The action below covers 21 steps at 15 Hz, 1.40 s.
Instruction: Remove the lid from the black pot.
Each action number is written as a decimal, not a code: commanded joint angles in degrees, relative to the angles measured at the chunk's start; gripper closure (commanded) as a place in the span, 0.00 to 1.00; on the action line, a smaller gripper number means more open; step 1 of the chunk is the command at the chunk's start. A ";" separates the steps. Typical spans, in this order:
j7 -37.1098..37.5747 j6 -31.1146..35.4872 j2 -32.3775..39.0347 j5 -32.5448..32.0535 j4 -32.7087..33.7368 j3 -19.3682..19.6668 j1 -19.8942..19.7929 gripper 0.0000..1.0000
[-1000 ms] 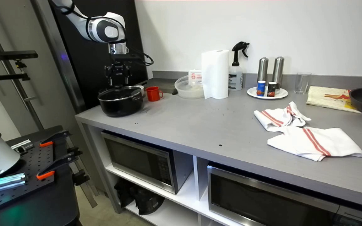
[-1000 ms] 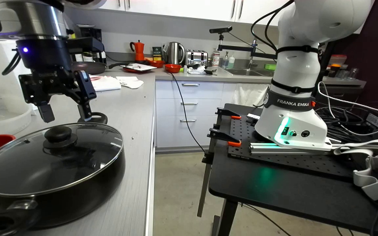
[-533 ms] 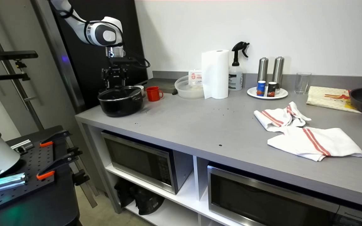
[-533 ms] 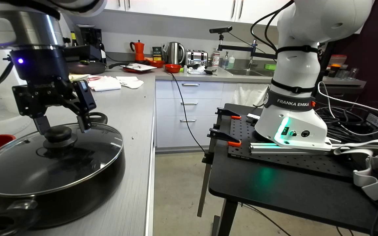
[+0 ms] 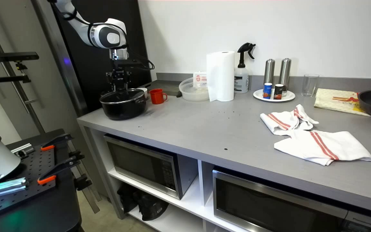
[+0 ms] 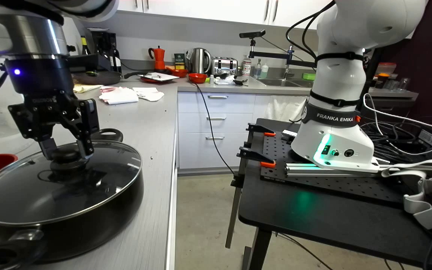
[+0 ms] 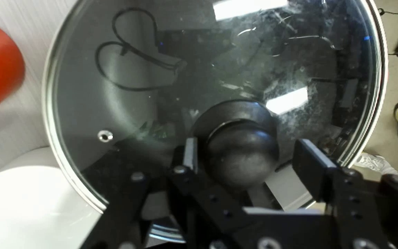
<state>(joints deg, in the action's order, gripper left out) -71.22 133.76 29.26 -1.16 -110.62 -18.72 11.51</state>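
The black pot (image 6: 103, 228) stands near the end of the counter, with the glass lid (image 6: 17, 195) lying flat on it inside a metal rim. At the lid's middle rises a round black knob (image 7: 242, 155). My gripper (image 6: 66, 149) points down over the lid, its fingers on either side of the knob. In the wrist view the left finger (image 7: 190, 155) is close to the knob; whether it touches I cannot tell. A gap shows between the knob and the right finger (image 7: 311, 173), so the jaws are partly open. The inside of the pot is hidden.
A red mug (image 5: 157, 96) and a white bowl (image 7: 36, 204) stand close beside the pot. Farther along are a clear plastic tub (image 5: 193, 94) and a paper towel roll (image 5: 221, 77). The pot's side handle (image 6: 109, 134) sticks out near the counter's edge.
The gripper has come down from above the lid until its fingers flank the knob. Over the last half second the fingers have drawn closer together. Pot and lid look the same.
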 commanded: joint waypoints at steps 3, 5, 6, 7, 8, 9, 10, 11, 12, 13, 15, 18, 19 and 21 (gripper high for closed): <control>-1.03 0.38 0.98 -1.60 1.58 -0.17 0.21 0.73; -1.26 0.38 0.92 -1.59 1.54 -0.22 0.04 0.75; -1.28 0.34 0.84 -1.58 1.54 -0.21 0.01 0.75; -1.15 0.38 0.58 -1.70 1.42 -0.15 0.08 0.75; -0.86 0.41 0.16 -1.93 1.21 -0.07 0.24 0.75; -0.72 0.13 -0.34 -2.04 1.00 -0.09 0.31 0.75; -0.52 -0.11 -0.87 -2.14 0.83 -0.13 0.39 0.75; -0.32 -0.35 -1.53 -2.29 0.62 -0.16 0.46 0.75; -0.27 -0.55 -1.94 -2.39 0.54 -0.23 0.50 0.75; 0.21 -0.46 -2.52 -2.75 0.39 -0.11 0.73 0.75; 0.55 -0.76 -3.37 -3.16 0.44 -0.06 1.01 0.75; 0.89 -0.81 -4.51 -3.93 0.59 0.12 1.36 0.75; 0.92 -0.88 -4.77 -4.07 0.73 0.16 1.36 0.75; 0.82 -1.32 -4.89 -3.95 1.41 0.30 1.10 0.75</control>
<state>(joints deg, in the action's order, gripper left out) -71.25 133.77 26.12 -4.17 -110.04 -18.81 12.28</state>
